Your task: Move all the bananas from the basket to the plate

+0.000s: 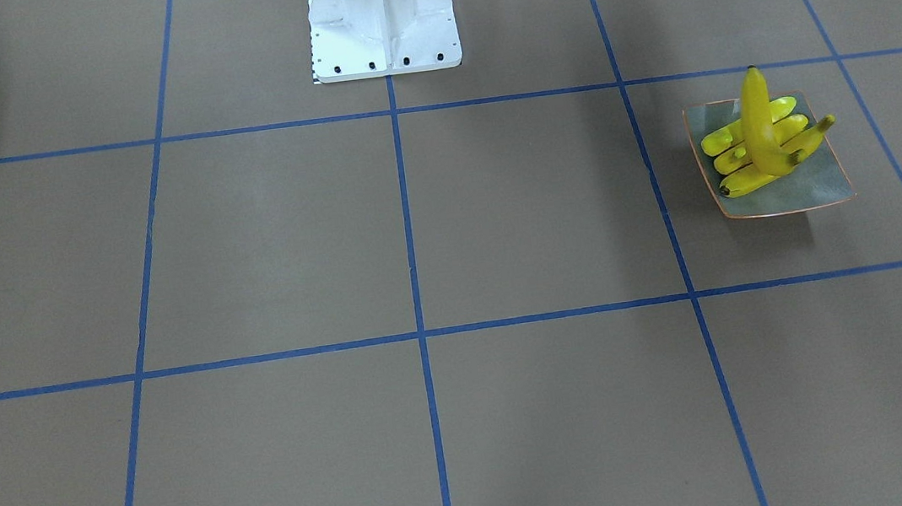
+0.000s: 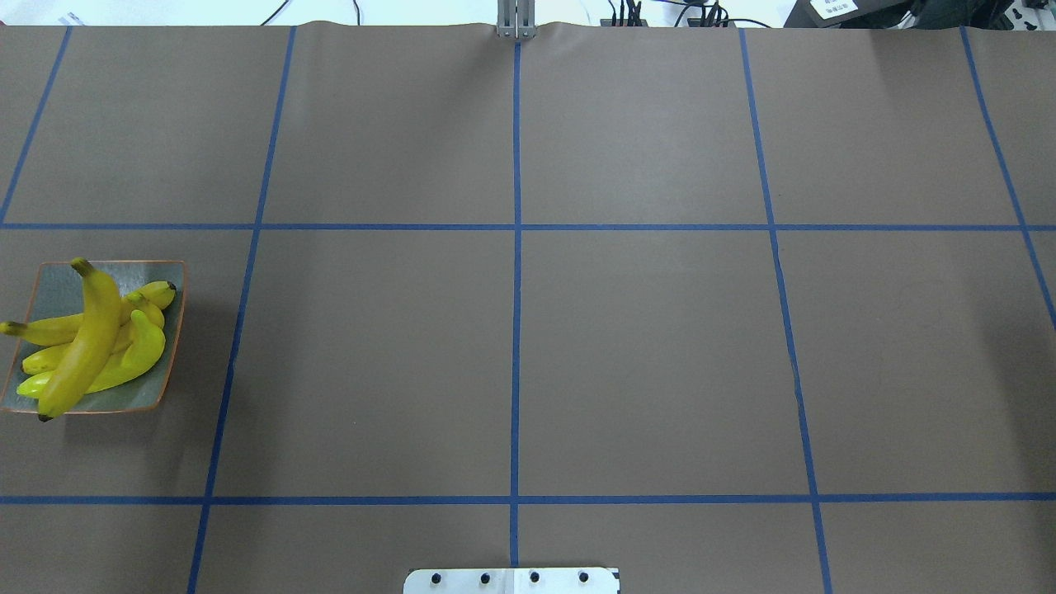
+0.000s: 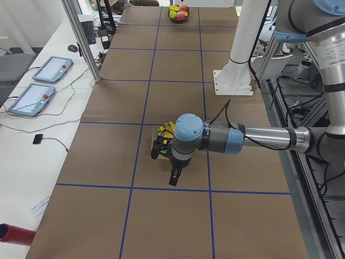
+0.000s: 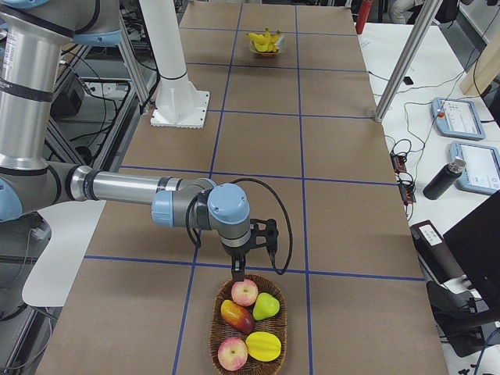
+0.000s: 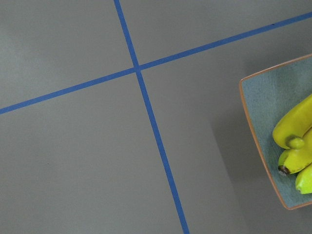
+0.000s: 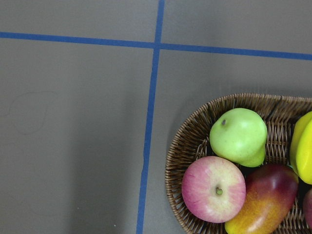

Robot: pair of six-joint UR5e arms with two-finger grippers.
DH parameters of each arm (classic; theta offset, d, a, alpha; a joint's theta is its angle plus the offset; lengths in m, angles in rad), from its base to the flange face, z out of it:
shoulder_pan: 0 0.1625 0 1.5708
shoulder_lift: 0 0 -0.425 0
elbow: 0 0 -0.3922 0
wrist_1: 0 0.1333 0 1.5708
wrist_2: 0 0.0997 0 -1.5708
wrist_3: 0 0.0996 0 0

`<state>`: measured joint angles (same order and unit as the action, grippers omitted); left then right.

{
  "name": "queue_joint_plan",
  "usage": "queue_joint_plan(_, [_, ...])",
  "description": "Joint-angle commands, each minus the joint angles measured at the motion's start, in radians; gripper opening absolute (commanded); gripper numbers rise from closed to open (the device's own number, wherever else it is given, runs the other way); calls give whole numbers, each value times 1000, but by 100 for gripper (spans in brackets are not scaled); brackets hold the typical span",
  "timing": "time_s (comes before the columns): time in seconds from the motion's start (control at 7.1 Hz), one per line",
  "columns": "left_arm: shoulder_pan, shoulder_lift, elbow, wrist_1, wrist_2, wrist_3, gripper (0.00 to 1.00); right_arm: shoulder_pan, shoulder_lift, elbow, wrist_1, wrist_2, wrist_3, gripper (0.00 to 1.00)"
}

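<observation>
Several yellow bananas (image 1: 761, 141) lie piled on the square grey-green plate (image 1: 817, 182), one lying crosswise over the others; the pile (image 2: 87, 346) and plate (image 2: 54, 285) sit at the table's left end. The left wrist view shows the plate's corner (image 5: 258, 102) with banana tips (image 5: 295, 131). The wicker basket (image 4: 283, 320) at the right end holds other fruit and no bananas that I can see. My left gripper (image 3: 171, 171) hangs beside the plate. My right gripper (image 4: 237, 273) hovers over the basket's far rim. I cannot tell whether either is open or shut.
The basket (image 6: 195, 122) holds a green pear (image 6: 239, 136), a red apple (image 6: 214, 189) and a mango (image 6: 263, 200). The white robot pedestal (image 1: 382, 19) stands at mid-table. Tablets (image 3: 51, 69) and cables lie on the side bench beyond an aluminium post (image 3: 81, 38).
</observation>
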<state>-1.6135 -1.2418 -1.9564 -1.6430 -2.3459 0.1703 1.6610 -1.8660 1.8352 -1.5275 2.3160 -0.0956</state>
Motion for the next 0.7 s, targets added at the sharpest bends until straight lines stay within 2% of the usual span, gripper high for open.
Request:
queue_joint_plan(0.0, [-13,10,43,-14,-21,0,100,6,1,6,3,-59,-1,100])
queue_joint_plan(0.42, [-16,31,42,-14,83,5,100,6,-4,6,6,-53,-1,100])
queue_joint_plan(0.56, [-17,33,40,-14,83,5,100,6,-2,6,7,-53,-1,100])
